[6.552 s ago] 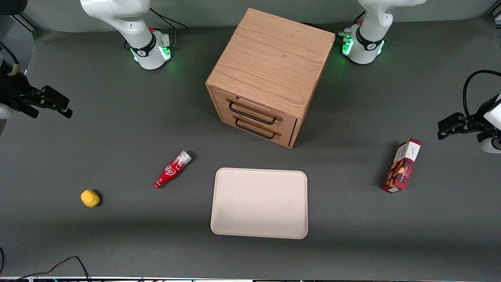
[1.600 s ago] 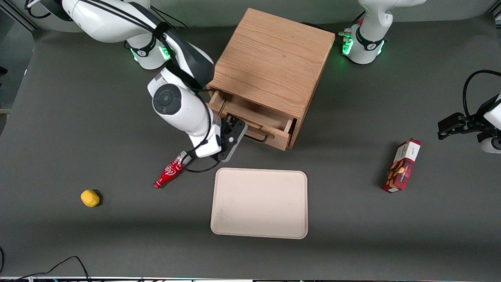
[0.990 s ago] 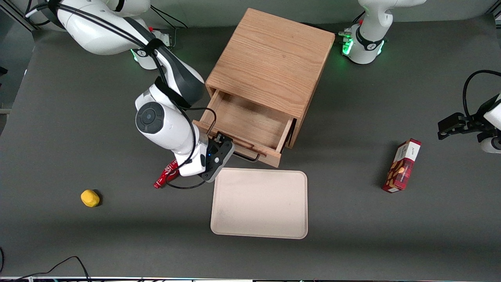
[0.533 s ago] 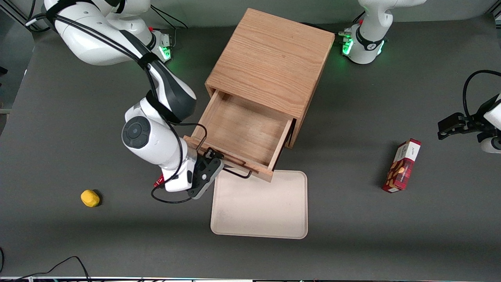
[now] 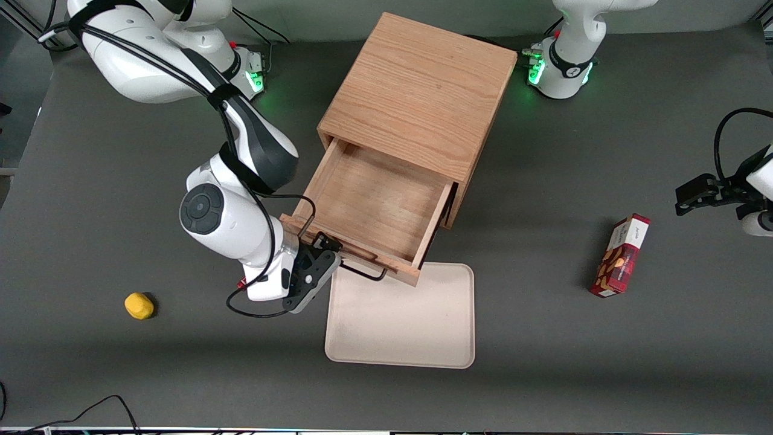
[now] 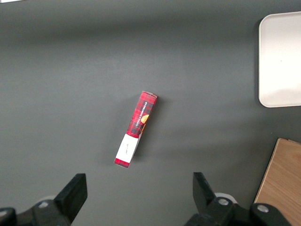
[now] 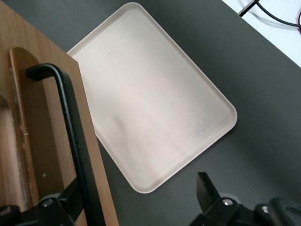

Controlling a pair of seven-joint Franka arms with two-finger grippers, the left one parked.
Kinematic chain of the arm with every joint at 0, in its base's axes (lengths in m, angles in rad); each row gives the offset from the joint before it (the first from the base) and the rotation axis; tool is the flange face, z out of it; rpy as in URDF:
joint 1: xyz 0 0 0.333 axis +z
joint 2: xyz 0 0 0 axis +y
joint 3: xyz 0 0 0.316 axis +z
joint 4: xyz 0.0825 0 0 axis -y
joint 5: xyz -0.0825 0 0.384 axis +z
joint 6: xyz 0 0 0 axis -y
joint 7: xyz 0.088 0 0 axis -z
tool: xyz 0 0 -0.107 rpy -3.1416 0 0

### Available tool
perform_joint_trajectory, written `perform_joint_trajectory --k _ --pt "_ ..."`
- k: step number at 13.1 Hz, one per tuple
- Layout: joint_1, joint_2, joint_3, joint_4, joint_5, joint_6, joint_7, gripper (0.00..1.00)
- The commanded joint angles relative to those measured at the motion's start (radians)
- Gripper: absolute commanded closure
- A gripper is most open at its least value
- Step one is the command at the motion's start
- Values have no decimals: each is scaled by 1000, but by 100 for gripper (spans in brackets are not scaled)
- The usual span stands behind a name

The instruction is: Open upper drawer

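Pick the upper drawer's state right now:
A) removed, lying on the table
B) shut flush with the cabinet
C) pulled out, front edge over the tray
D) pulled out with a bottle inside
C: the upper drawer is pulled out and looks empty, its front overlapping the beige tray, with the gripper at its black handle.

One cabinet (image 5: pixel 423 90), one tray (image 5: pixel 401 326), one box (image 5: pixel 621 256).

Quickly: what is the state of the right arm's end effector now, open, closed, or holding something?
Right end effector: open, holding nothing; it sits at the black handle of the pulled-out upper drawer.
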Motion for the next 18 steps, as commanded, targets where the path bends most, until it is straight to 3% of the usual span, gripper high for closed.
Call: perform_joint_trajectory --k 1,3,7,9,11,13,16,18 --pt "2 -15 17 45 98 -28 119 0" --pt "2 -47 22 61 181 -71 194 0" --pt "-45 -159 12 62 231 -192 280 0" --pt "-50 -298 -55 33 181 -298 305 0" --pt "-59 -441 -115 -75 83 -381 454 0" --pt "-86 -564 -214 -163 76 -389 501 0" --pt "-93 -627 -368 -201 59 -487 583 0" --pt "-95 -693 -434 -278 56 -420 583 0"
